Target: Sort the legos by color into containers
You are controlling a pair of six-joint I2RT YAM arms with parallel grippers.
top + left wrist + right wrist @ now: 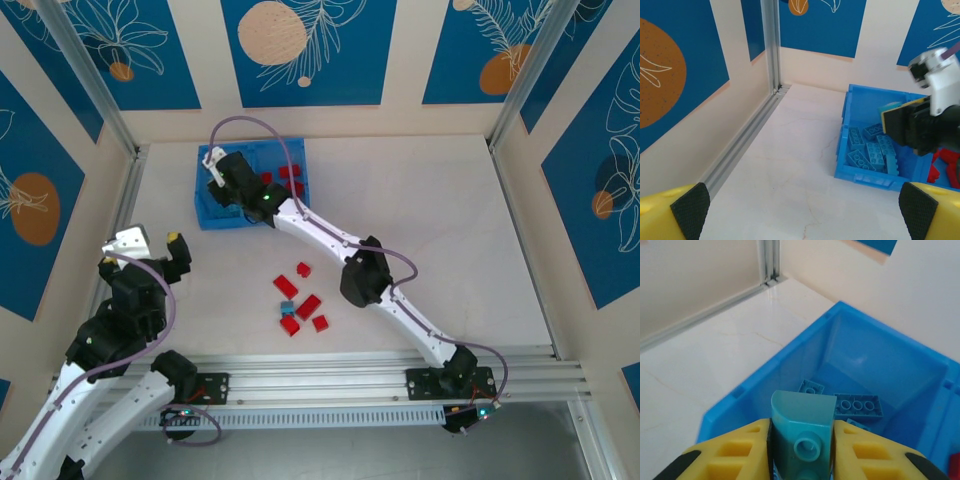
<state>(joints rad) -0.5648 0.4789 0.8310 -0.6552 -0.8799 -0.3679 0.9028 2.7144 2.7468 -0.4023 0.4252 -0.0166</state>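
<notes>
While the right gripper (802, 440) hangs over the left half of the bin (790, 347), fingers clamped on a brick (802, 422), we judge the main risk to be a bad drop. Let go from this height, the brick could bounce off the wall onto the table, or skip right into the half that holds the red bricks (285, 178). It might also cling to one pad and fall late as the arm pulls away. The held brick is pale teal, with a curved top edge and a round stud facing the wrist camera. Below it the blue bricks (867, 150) lie jumbled in their half. The bin stands at the far left of the table. Near the middle of the table are the loose bricks (300, 295), mostly red with one blue. The left gripper (805, 205) hovers at the near left, fingers spread wide and empty.
</notes>
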